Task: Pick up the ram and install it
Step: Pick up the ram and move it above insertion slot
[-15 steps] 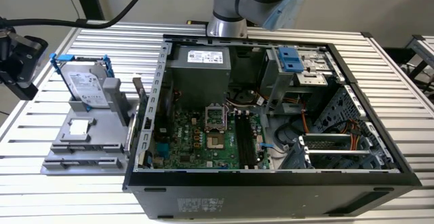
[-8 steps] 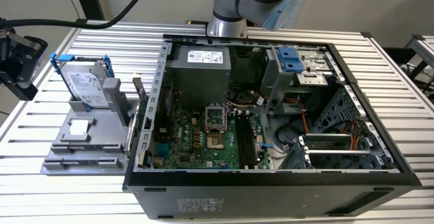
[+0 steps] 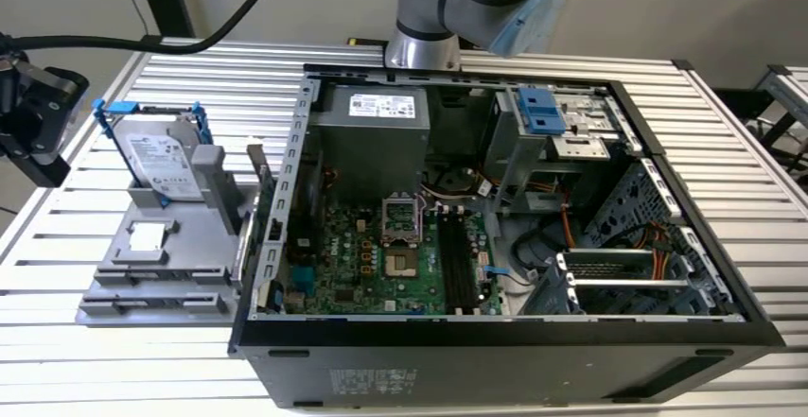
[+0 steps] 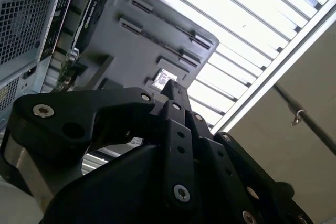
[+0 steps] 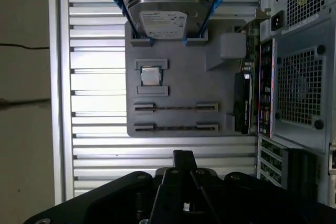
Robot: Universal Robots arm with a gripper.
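**Gripper closed and empty; ram on the fixture**

The gripper has its fingers drawn together with nothing between them. In both wrist views its black linkage narrows to a single tip. In the first wrist view that tip shows against the slatted surface, just off the edge of the grey fixture that carries two long slotted holders.

The ram looks to be the thin sticks standing on edge in the fixture's two long slotted holders. This cannot be told for certain. In the exterior view it is at the lower left, in the holders at the front of the fixture. It is well apart from the gripper and untouched.

The fixture also holds a drive in a blue bracket, propped up in the upper left of the exterior view. A small square chip sits near the fixture's middle, and a black card stands at the fixture's side next to the case.

The case lies open in the middle of the exterior view with its motherboard facing up. The long black slots run through the lower centre of the frame. The arm rises at the top centre, behind the case.
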